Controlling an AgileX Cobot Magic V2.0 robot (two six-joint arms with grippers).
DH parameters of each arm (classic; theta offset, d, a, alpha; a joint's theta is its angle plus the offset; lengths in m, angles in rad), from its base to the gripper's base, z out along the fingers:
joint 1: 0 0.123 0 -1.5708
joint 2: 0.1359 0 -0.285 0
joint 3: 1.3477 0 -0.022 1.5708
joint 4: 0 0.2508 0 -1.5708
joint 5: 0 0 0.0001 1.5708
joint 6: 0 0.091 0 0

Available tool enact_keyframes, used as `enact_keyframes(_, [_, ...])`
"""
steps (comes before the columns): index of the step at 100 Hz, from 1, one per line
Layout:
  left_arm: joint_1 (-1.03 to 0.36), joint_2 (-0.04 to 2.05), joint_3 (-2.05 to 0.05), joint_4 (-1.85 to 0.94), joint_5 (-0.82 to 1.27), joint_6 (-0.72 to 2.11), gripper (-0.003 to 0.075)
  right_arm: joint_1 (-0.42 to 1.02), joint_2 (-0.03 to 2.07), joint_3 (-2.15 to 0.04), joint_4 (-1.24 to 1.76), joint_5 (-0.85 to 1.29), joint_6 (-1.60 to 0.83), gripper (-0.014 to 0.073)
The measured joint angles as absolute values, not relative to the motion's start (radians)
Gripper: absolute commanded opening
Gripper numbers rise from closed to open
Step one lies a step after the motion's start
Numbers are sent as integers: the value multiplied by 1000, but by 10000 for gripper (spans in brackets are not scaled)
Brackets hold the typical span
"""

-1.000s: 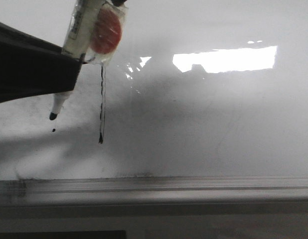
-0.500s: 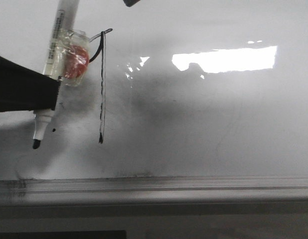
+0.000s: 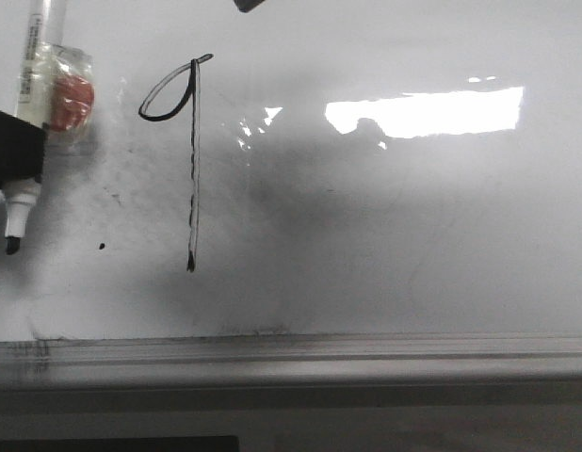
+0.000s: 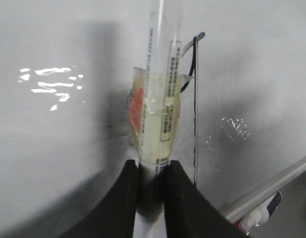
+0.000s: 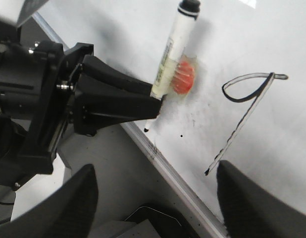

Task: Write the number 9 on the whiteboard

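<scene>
Marker [image 3: 25, 113] sits pinched in the left gripper [image 4: 152, 181] at far left, tip off the whiteboard [image 3: 413, 235]; number 9 [image 3: 189, 160] stands mid-left (right gripper [image 5: 153, 198] spread wide).

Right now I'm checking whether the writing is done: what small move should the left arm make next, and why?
Probably ease the left gripper a little farther from the whiteboard and hold there. The number 9 looks complete, loop joined to stem, and the marker tip sits clear to the figure's left, so another stroke seems unneeded.
</scene>
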State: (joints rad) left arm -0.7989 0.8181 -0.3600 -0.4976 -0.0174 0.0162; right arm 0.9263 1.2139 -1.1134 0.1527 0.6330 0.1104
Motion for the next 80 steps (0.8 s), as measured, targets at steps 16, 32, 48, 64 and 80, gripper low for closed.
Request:
enact_keyframes(16, [-741, 808, -360, -507, 42, 16, -21, 926, 1214, -1113, 153, 631, 110, 448])
enact_keyframes(32, [-726, 808, -360, -507, 53, 16, -20, 926, 1214, -1113, 153, 630, 110, 448])
enact_keyframes(48, [-726, 808, -360, -507, 55, 16, -20, 926, 1214, -1113, 153, 628, 110, 447])
enact_keyframes(64, [-726, 808, -360, -507, 55, 16, 15, 926, 1214, -1113, 153, 625, 110, 448])
enact_keyframes(80, [-726, 806, -360, -507, 57, 16, 291, 926, 1214, -1113, 153, 625, 110, 447])
